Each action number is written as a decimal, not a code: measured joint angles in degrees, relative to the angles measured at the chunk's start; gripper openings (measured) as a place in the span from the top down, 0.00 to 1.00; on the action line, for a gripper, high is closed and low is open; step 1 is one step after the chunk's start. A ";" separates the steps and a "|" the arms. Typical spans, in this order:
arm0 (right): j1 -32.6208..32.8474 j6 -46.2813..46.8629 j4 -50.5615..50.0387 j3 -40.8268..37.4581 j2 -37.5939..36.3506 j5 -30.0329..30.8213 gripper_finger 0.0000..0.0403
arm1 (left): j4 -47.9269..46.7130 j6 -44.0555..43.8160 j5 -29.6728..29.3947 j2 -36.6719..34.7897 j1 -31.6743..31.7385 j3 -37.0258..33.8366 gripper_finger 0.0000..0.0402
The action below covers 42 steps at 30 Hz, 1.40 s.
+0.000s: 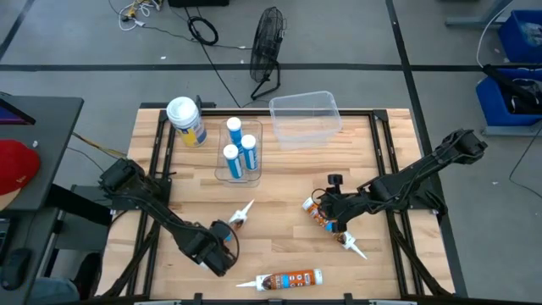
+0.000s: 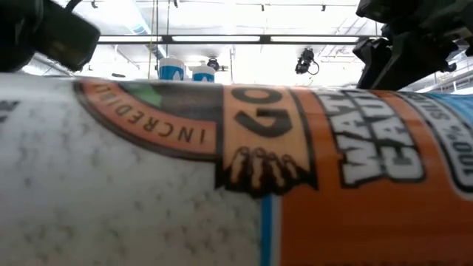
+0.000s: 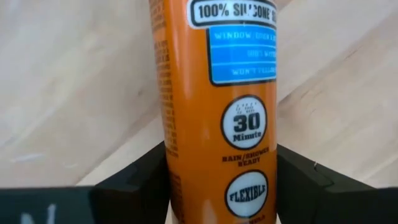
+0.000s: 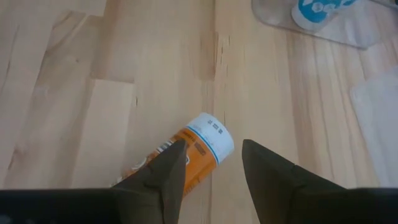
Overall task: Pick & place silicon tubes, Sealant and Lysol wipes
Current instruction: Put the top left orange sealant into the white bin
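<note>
Your left gripper (image 3: pixel 221 186) grasps an orange tube (image 3: pixel 217 93) at 7 o'clock; the right gripper (image 4: pixel 211 168), released, seemingly hovers over another.

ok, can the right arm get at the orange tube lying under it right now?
Probably yes. The right pincer hangs open over the orange tube, bare table around it. Its end sits by one finger, not centred, so expect a small shift. The left pincer is off at a second tube.
</note>
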 joint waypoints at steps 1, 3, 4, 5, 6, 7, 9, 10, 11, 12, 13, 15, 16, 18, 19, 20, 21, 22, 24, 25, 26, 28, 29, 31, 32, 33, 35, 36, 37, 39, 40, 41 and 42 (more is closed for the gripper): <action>0.00 0.28 -0.29 0.00 0.00 0.02 0.60 | -0.91 0.15 -0.64 0.00 0.00 0.70 0.45; 0.01 0.77 -1.09 0.00 0.00 0.00 0.60 | -2.13 1.32 -1.72 0.00 0.00 2.11 0.44; 0.00 1.04 -1.47 0.00 0.00 0.00 0.60 | -2.75 1.67 -2.36 0.00 0.00 2.83 0.44; 0.01 1.07 -1.82 0.00 -0.03 0.04 0.60 | -3.51 2.17 -2.92 -0.01 0.00 3.57 0.44; 0.02 1.26 -2.20 0.00 -0.15 0.07 0.60 | -4.47 2.70 -3.64 0.00 -0.02 4.39 0.44; 0.01 1.54 -2.55 0.00 -0.43 0.07 0.60 | -5.57 3.05 -4.47 0.00 -0.02 5.32 0.44; 0.02 2.32 -2.72 0.00 -1.37 0.36 0.60 | -7.24 4.08 -6.68 0.00 -0.02 7.18 0.44; 0.04 2.53 -2.95 0.00 -2.05 0.80 0.60 | -8.15 4.48 -8.05 0.00 -0.02 8.22 0.44; 0.04 2.56 -3.07 0.00 -2.82 1.13 0.60 | -9.16 5.18 -9.39 0.00 0.00 9.25 0.44; 0.04 2.57 -3.06 0.00 -3.68 1.27 0.60 | -10.17 5.90 -10.74 -0.02 0.00 10.38 0.44; 0.03 2.55 -3.06 0.00 -4.69 1.75 0.60 | -10.91 6.76 -12.12 -0.02 0.00 11.48 0.44; 0.02 2.80 -2.91 0.00 -6.85 2.77 0.60 | -12.49 9.16 -14.92 -0.02 0.00 13.80 0.44; 0.02 3.03 -2.65 0.00 -7.92 2.91 0.60 | -13.41 10.36 -16.69 -0.02 -0.02 15.01 0.44; 0.02 4.40 -2.26 0.00 -10.02 2.84 0.60 | -15.11 12.61 -20.31 -0.02 0.10 17.36 0.44; 0.02 5.14 -1.93 0.02 -10.92 2.81 0.60 | -16.00 13.67 -22.22 -0.02 0.16 18.56 0.44; 0.02 5.28 -1.54 0.02 -11.60 2.52 0.60 | -16.78 14.86 -24.30 -0.02 0.29 19.67 0.44; 0.02 5.18 -1.48 0.02 -12.19 1.88 0.60 | -17.47 15.99 -26.10 -0.03 0.52 20.80 0.44; 0.00 4.56 -1.49 0.02 -12.72 0.82 0.60 | -18.06 17.23 -27.68 -0.04 0.75 21.81 0.44; -0.08 2.91 -0.19 0.02 -13.47 -1.06 0.60 | -18.80 20.10 -30.54 -0.04 1.26 23.78 0.43; -0.15 2.01 0.86 0.02 -13.79 -1.50 0.59 | -19.06 21.72 -32.10 -0.04 1.54 24.71 0.43; -0.15 0.88 2.38 0.02 -14.12 -1.47 0.59 | -19.27 23.93 -34.01 -0.07 1.92 25.54 0.44; -0.17 -1.76 7.31 0.02 -14.87 -1.50 0.57 | -19.24 28.26 -37.15 -0.07 2.94 27.43 0.44; -0.17 -3.48 10.03 0.02 -15.19 -1.62 0.55 | -19.35 30.52 -38.50 -0.07 3.56 28.43 0.44; -0.17 -7.05 16.09 0.02 -15.58 -1.96 0.51 | -19.30 34.64 -41.23 -0.07 4.71 30.61 0.44; -0.20 -8.36 19.31 0.02 -15.72 -1.95 0.49 | -19.06 36.71 -42.47 -0.08 5.24 31.63 0.44; -0.32 -9.53 22.36 0.02 -15.86 -1.99 0.46 | -18.72 38.74 -43.54 -0.11 5.72 32.50 0.44; -0.63 -11.18 28.09 0.02 -15.89 -2.09 0.40 | -17.62 42.80 -45.36 -0.11 6.48 34.15 0.43; -0.81 -11.75 30.54 0.02 -15.89 -2.09 0.36 | -17.21 44.93 -46.09 -0.11 6.72 35.00 0.44; -1.05 -12.46 33.00 0.02 -15.89 -2.14 0.33 | -16.60 46.82 -46.68 -0.11 7.02 35.80 0.44; -1.58 -13.24 37.02 0.02 -15.89 -3.06 0.25 | -14.18 50.92 -47.89 -0.11 7.50 37.19 0.44; -1.96 -13.55 38.62 0.02 -15.89 -3.33 0.22 | -13.27 52.79 -48.31 -0.11 7.65 37.75 0.44; -2.31 -13.56 40.00 0.02 -15.89 -3.95 0.18 | -12.52 54.72 -48.72 -0.11 7.77 38.31 0.44; -2.67 -13.58 41.40 0.02 -15.89 -4.51 0.15 | -11.45 56.50 -48.95 -0.11 7.90 38.72 0.44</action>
